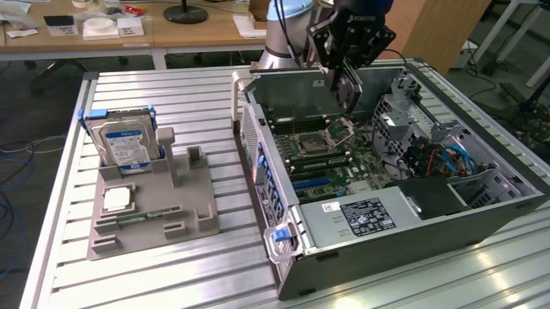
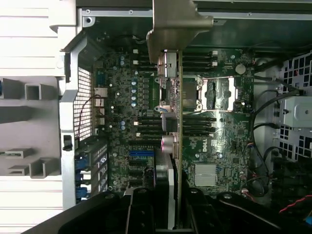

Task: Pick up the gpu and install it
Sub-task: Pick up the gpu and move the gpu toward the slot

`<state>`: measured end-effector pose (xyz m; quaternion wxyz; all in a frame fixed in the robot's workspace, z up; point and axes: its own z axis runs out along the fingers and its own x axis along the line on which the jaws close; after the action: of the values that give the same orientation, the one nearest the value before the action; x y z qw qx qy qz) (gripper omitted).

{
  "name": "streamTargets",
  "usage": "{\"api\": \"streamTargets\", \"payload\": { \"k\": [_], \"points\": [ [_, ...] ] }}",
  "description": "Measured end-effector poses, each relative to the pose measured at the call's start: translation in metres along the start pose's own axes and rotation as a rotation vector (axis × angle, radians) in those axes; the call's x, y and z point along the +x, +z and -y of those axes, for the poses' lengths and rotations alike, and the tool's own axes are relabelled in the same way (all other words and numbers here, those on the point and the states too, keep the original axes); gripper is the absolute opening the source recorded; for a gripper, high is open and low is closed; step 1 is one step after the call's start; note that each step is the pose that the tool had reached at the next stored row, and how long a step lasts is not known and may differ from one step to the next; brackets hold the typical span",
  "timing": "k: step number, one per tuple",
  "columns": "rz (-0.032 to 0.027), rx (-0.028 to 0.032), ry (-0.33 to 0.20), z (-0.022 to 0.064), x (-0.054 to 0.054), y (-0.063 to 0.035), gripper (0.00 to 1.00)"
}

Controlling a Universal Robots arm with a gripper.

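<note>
My gripper [image 1: 342,72] hangs over the open computer case [image 1: 257,135] and is shut on the gpu [image 1: 347,96], which points down toward the motherboard [image 1: 331,161] without touching it. In the wrist view the gpu [image 2: 171,117] appears edge-on as a thin blade with its metal end bracket [image 2: 175,27] at the far end, held between my dark fingers [image 2: 141,204]. It hovers above the processor socket [image 2: 214,92] and memory slots. The blue expansion slot [image 2: 141,152] lies off to one side of the card, and shows too in the exterior view as the blue expansion slot [image 1: 313,182].
On the exterior view's left a grey fixture [image 1: 154,212] holds a silver hard drive [image 1: 127,145], a processor [image 1: 118,198] and a narrow memory stick [image 1: 142,216]. Inside the case are a power supply [image 1: 365,215], a drive cage [image 1: 404,116] and blue cables [image 1: 455,158].
</note>
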<state>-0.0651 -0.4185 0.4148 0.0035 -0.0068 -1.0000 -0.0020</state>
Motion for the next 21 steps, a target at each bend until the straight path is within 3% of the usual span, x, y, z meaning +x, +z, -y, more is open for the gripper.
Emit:
{"api": "streamTargets", "payload": {
  "k": [18, 21],
  "points": [
    [-0.0001, 0.0000, 0.000, 0.0000, -0.0044, 0.0001, 0.28],
    [0.0000, 0.0000, 0.000, -0.0002, -0.0090, 0.0001, 0.28]
  ]
}}
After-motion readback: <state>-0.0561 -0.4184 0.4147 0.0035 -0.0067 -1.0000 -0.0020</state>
